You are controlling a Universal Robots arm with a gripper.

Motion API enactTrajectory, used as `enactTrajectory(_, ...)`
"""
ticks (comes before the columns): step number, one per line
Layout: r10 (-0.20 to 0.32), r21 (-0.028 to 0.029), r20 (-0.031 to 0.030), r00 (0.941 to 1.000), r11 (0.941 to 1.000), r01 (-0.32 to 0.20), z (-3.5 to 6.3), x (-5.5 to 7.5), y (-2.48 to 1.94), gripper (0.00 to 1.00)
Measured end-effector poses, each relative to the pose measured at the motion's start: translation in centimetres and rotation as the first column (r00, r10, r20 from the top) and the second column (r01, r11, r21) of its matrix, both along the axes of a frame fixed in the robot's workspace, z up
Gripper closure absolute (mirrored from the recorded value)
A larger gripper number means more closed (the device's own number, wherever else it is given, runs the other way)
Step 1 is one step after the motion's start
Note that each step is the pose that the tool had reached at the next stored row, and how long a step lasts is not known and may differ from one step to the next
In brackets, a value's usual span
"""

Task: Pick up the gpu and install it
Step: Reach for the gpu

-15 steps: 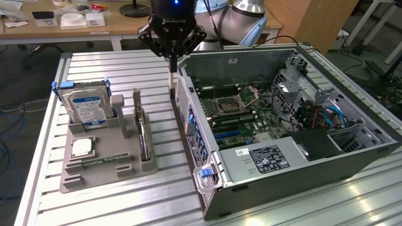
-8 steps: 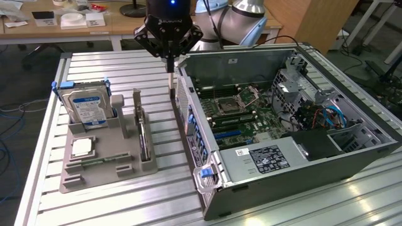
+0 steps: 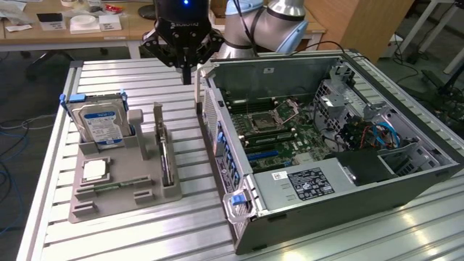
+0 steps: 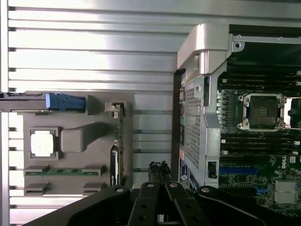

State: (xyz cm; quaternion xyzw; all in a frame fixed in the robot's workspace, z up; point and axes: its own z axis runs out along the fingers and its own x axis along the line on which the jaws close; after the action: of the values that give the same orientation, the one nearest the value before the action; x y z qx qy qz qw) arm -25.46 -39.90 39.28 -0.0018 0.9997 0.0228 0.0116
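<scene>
Edgewise, thin flat gpu point(image 3: 167, 160) stands w/in grey tray point(image 3: 121, 197).

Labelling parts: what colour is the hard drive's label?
Blue and white; the hard drive label shows best in the exterior view.

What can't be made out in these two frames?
- gpu: both views, stands edge-on in the tray, so its fan face is hidden.
- Hard drive: wrist view, edge-on and cut off by the picture's edge.
- Power supply label: exterior view, print too small to read.
- Gripper: exterior view, upper body cut off by the picture's top edge.
</scene>
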Motion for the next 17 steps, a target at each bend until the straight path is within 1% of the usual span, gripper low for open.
enactTrajectory(17, 0.013, 0.0, 0.0, 0.9999, 0.9999, -0.013, -0.03, -3.0, 0.0, 0.89)
